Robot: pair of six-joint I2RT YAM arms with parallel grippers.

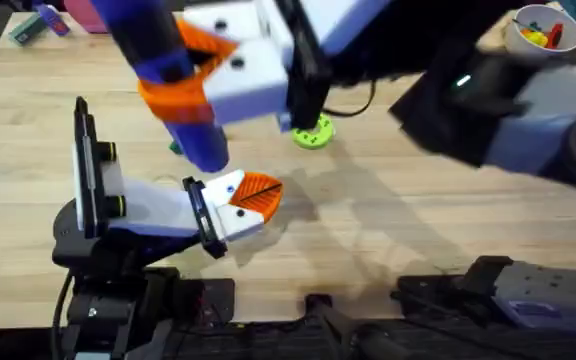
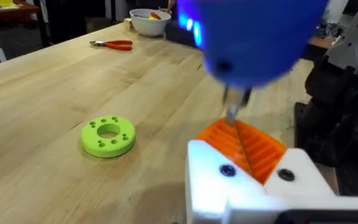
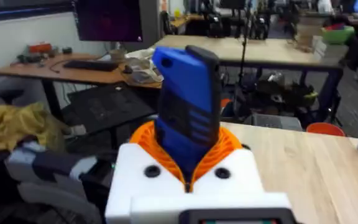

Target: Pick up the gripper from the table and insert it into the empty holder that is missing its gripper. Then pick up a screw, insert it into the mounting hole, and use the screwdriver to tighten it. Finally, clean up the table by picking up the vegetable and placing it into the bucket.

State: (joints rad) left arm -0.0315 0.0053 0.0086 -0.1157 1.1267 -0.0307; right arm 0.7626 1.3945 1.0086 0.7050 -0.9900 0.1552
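The right claw [image 3: 188, 168] is clamped on the blue screwdriver [image 3: 188, 106], which stands nearly upright. Seen from the left wrist, its thin metal tip [image 2: 232, 112] points down onto the orange ribbed pad [image 2: 247, 146] of the left claw [image 1: 238, 205], directly beneath it, touching or just above. The right arm reaches across the wooden worktop [image 1: 388, 230] from high up. Whether the left claw's fingers are apart or together cannot be told. A green disc [image 2: 109, 135] lies nearby.

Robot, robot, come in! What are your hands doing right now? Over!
Right gripper shut on screwdriver. Screwdriver tip over left gripper's orange pad. Green disc nearby, clear.
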